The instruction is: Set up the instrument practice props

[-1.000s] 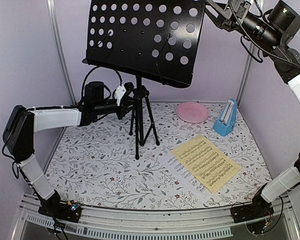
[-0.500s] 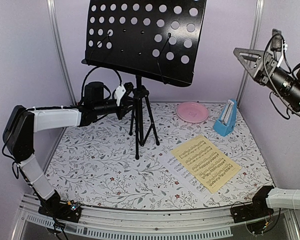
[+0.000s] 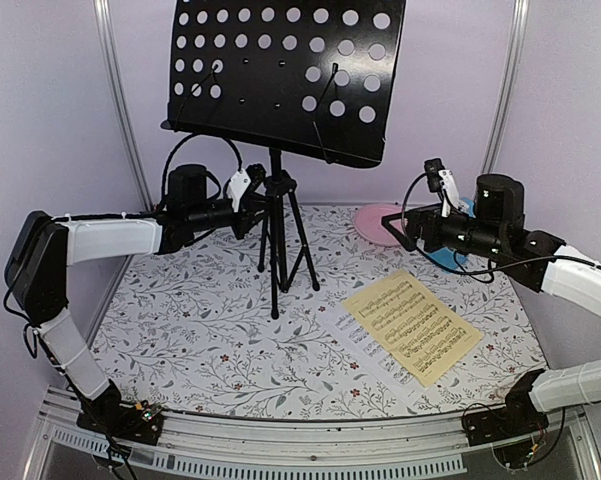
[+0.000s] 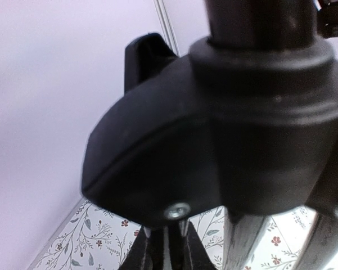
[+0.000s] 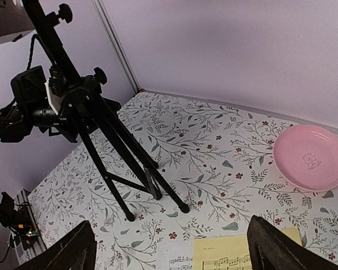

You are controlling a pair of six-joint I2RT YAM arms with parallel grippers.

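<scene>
The black perforated music stand stands on its tripod at the back left. My left gripper is at the tripod hub, and its fingers look shut on a thin part of the stand under the hub. My right gripper is open and empty, held well above the table, with wide-apart fingers. The pale-yellow sheet lies on the white sheet; both show in the right wrist view. The blue metronome is mostly hidden behind the right arm.
A pink round plate lies at the back, also in the right wrist view. The tripod's legs spread over the floral table cover. Purple walls and metal posts close in the back and sides.
My right arm has swung down from beside the stand's top right corner to mid height right of the stand. The stand's desk shifted slightly. The left arm has not moved.
</scene>
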